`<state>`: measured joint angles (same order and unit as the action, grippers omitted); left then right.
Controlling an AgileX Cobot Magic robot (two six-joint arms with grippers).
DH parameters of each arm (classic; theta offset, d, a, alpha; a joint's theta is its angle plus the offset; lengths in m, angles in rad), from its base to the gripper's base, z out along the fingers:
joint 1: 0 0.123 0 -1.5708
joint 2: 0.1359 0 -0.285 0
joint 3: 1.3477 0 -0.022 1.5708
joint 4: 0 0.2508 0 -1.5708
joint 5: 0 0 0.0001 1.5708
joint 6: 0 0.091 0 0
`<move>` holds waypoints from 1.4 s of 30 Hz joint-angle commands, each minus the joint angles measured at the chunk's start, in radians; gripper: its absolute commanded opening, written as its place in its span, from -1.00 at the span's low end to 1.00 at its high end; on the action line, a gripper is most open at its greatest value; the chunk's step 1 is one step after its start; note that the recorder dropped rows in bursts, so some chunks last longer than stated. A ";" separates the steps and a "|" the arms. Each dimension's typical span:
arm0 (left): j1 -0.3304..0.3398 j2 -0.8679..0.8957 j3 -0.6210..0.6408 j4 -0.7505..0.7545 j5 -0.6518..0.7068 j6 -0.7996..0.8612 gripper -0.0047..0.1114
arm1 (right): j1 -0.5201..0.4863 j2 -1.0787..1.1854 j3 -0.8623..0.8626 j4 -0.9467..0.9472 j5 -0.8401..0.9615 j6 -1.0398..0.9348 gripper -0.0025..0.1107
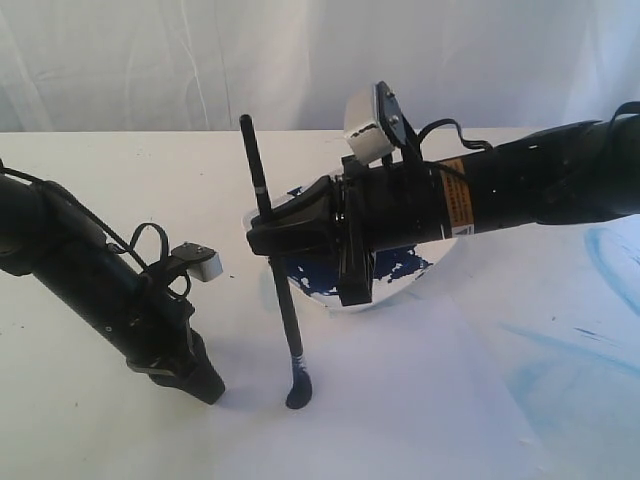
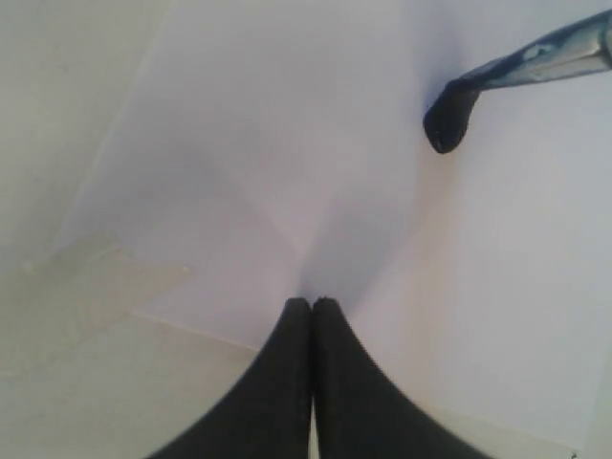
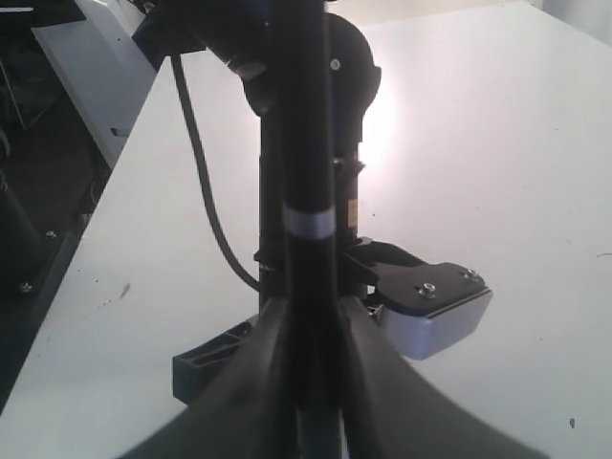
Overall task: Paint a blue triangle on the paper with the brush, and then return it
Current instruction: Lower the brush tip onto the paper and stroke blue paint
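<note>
right jaws gripping brush, tip on paper, left jaws closed

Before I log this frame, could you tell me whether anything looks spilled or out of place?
Yes: in the exterior view, pale blue paint smears streak the white tabletop right of the plain white paper sheet, where no paint belongs.
</note>
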<state>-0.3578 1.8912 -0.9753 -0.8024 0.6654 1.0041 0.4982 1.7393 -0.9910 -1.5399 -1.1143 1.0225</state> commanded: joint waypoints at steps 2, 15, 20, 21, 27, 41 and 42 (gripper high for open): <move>-0.005 0.000 -0.001 -0.004 0.017 -0.005 -0.92 | -0.001 -0.004 0.004 -0.036 0.032 0.017 -0.96; -0.005 0.000 -0.001 -0.004 0.017 -0.005 -0.92 | -0.001 -0.032 0.004 -0.070 0.126 0.031 -0.96; -0.005 0.000 -0.001 -0.004 0.017 -0.005 -0.92 | -0.001 -0.064 0.004 -0.075 0.178 0.037 -0.96; -0.005 0.000 -0.001 -0.004 0.017 -0.005 -0.92 | -0.001 -0.069 0.004 -0.077 0.188 0.039 -0.96; -0.005 0.000 -0.001 -0.004 0.017 -0.005 -0.92 | -0.001 -0.087 0.004 -0.151 0.254 0.100 -0.96; -0.005 0.000 -0.001 -0.004 0.019 -0.005 -0.92 | -0.001 -0.182 0.004 -0.204 0.476 0.190 -0.96; -0.005 0.000 -0.001 -0.004 0.019 -0.005 -0.92 | -0.001 -0.184 0.004 -0.204 0.476 0.193 -0.96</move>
<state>-0.3578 1.8912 -0.9753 -0.8024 0.6654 1.0041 0.4982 1.5696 -0.9910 -1.7394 -0.6544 1.2043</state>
